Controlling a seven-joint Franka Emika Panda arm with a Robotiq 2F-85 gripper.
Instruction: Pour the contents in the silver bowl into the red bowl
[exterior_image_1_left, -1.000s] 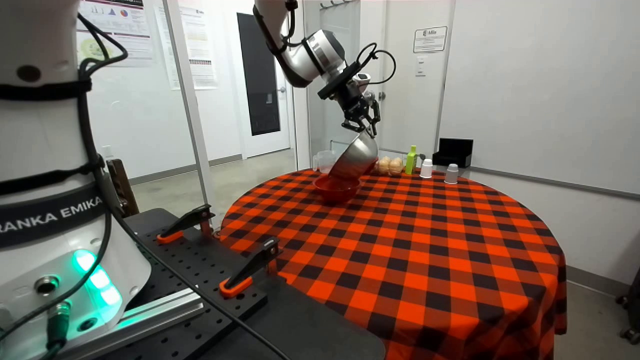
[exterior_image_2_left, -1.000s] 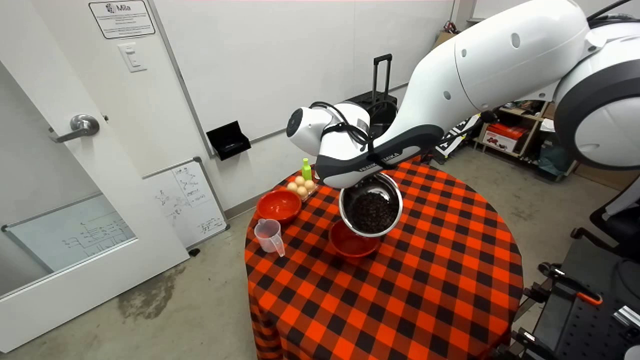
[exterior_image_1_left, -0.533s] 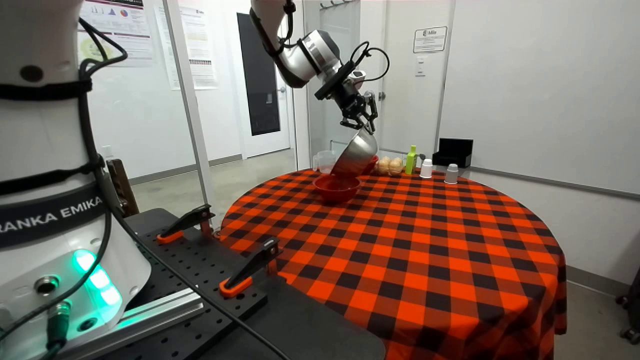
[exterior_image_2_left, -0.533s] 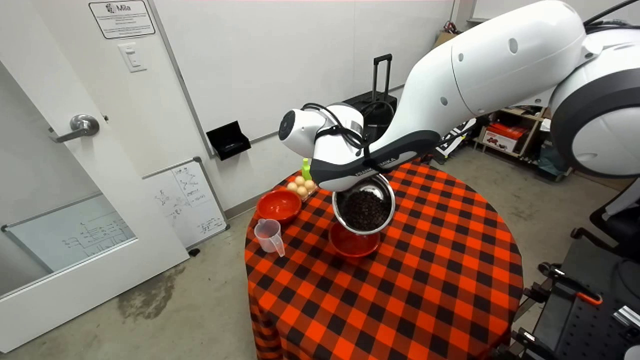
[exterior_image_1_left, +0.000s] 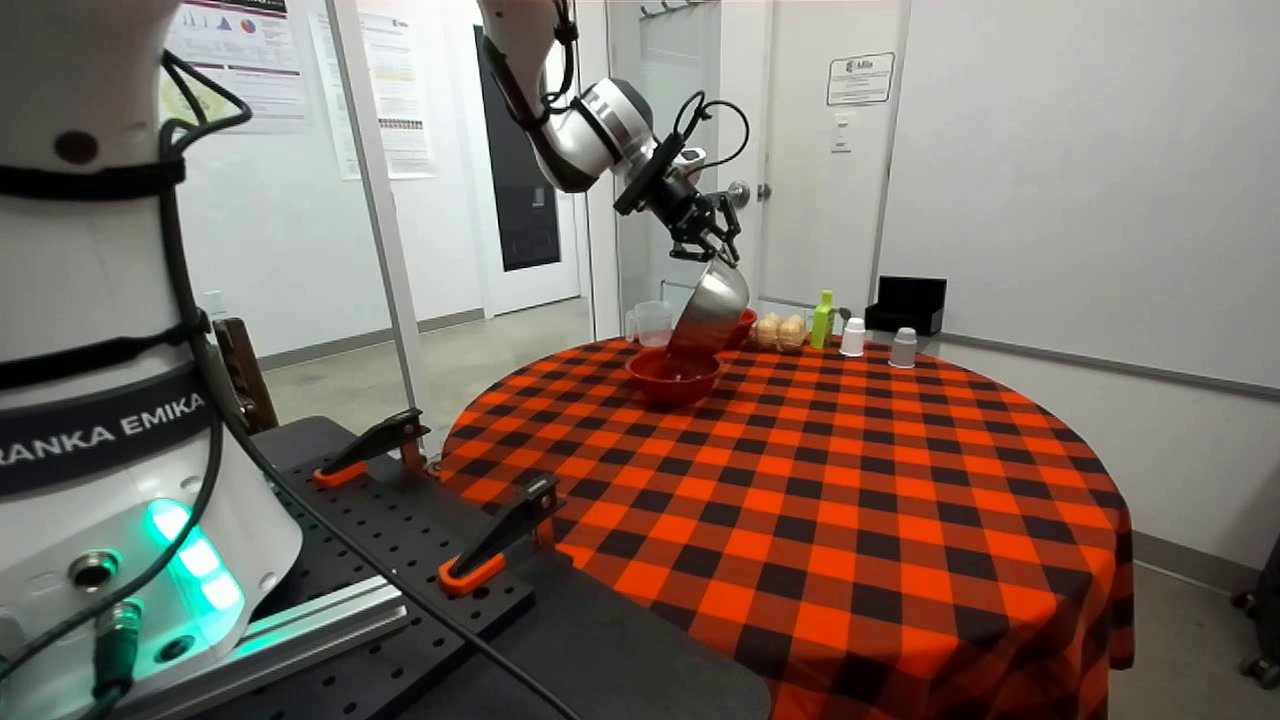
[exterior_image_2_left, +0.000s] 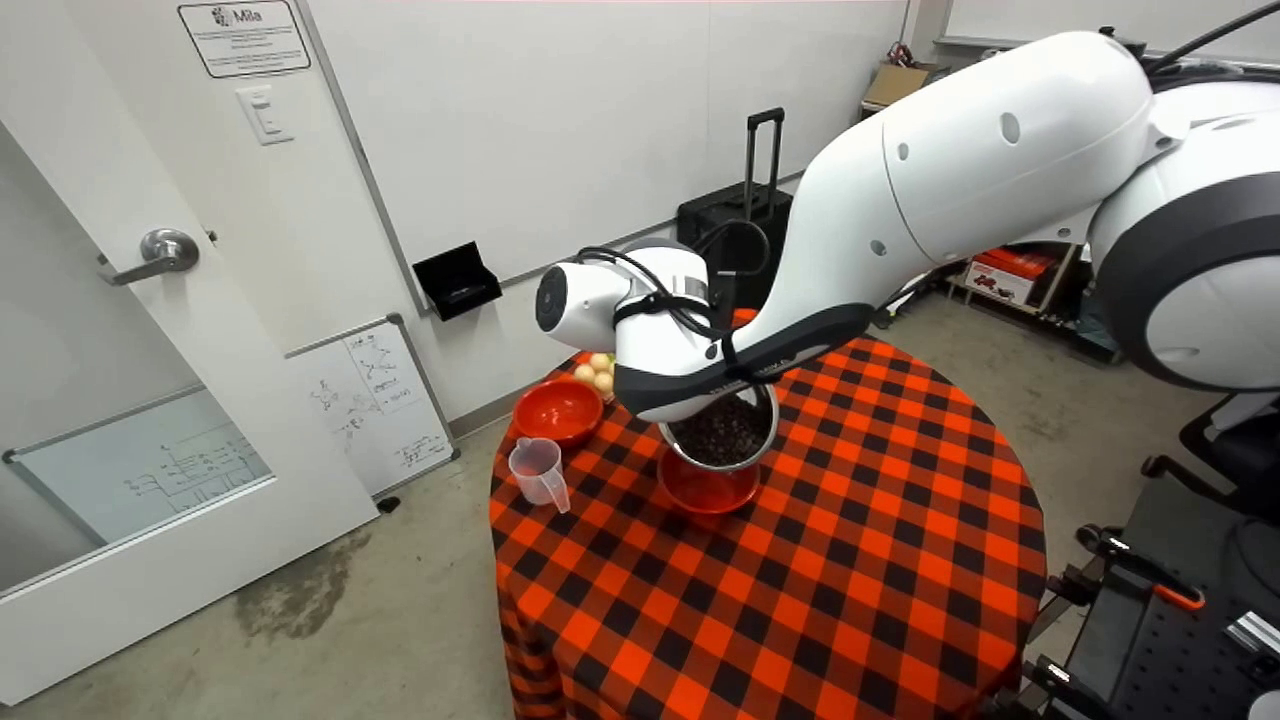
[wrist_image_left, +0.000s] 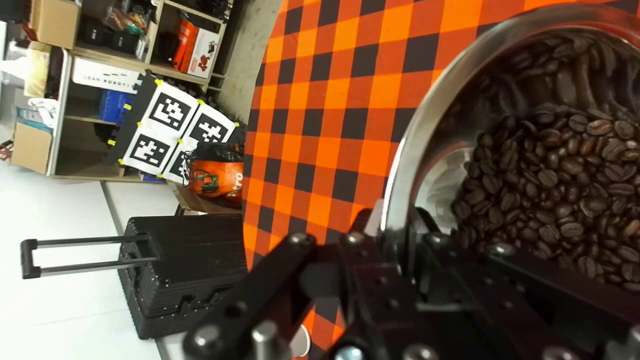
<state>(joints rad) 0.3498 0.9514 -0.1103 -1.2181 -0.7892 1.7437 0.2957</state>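
My gripper (exterior_image_1_left: 722, 256) is shut on the rim of the silver bowl (exterior_image_1_left: 714, 308); the wrist view shows the fingertips (wrist_image_left: 395, 235) on both sides of the rim (wrist_image_left: 420, 125). The silver bowl is steeply tilted, its opening and low edge over the red bowl (exterior_image_1_left: 672, 386). Dark coffee beans (wrist_image_left: 550, 190) lie inside the silver bowl; they also show in an exterior view (exterior_image_2_left: 722, 438). The red bowl (exterior_image_2_left: 710, 494) stands upright on the table, partly hidden by the silver bowl. No beans show in its visible part. The arm hides the gripper in that view.
A further red bowl (exterior_image_2_left: 558, 412), a clear measuring jug (exterior_image_2_left: 538, 470) and eggs (exterior_image_2_left: 597, 374) stand near the table edge. A green bottle (exterior_image_1_left: 822, 320) and two white cups (exterior_image_1_left: 852, 338) stand at the back. A checked cloth (exterior_image_1_left: 860, 480) covers the round table.
The arm has moved left in both exterior views. The silver bowl has shifted a little left and down in one of them and tilts slightly more steeply. The red bowl has not moved.
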